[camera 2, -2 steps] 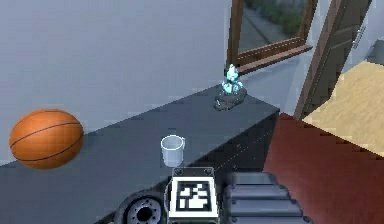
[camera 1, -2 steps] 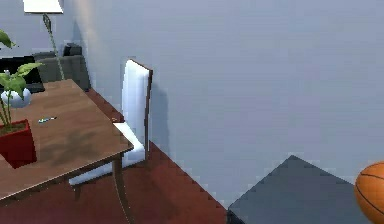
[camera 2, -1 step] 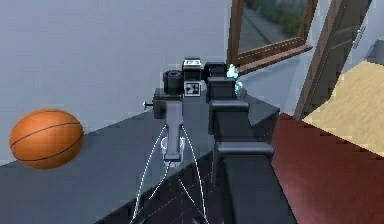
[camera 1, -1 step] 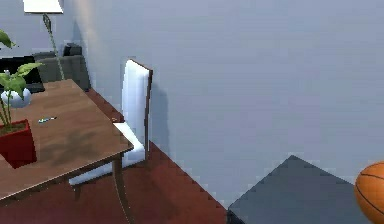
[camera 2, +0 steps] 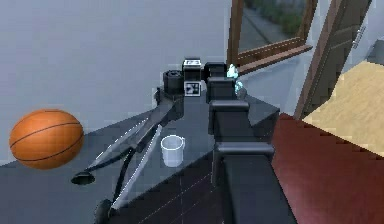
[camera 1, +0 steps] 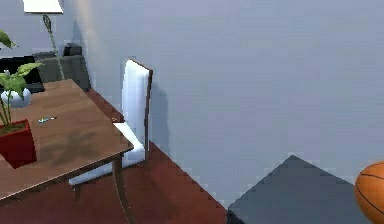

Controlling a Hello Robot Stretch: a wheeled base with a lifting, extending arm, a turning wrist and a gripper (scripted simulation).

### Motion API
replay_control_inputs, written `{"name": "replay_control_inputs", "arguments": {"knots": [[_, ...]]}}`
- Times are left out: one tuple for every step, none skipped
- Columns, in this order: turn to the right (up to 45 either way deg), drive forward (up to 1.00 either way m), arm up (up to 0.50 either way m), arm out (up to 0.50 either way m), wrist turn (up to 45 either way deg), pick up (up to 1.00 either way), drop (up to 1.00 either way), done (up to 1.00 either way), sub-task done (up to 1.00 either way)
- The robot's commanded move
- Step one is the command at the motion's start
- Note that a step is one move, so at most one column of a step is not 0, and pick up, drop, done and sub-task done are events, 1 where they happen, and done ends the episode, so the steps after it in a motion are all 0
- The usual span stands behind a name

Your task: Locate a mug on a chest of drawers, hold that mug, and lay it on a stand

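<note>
Can make out the arm (a dark bar ending in two white marker squares) reaching over a dark surface, thin fingers slanting toward the arm side view's left. Cannot tell how wide the jaws stand, nor whether anything is held. Can see a white mug upright on that surface just beside the fingers, contact unclear. Farther left, an orange basketball. Ahead, a wooden table bearing a red-potted plant, beside a white chair.
</note>
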Motion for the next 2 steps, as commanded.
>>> {"name": "replay_control_inputs", "arguments": {"knots": [[0.0,0.00,0.00,0.00,45.0,0.00,0.00,0.00,0.00],[0.0,0.00,0.00,0.00,45.0,0.00,0.00,0.00,0.00]]}}
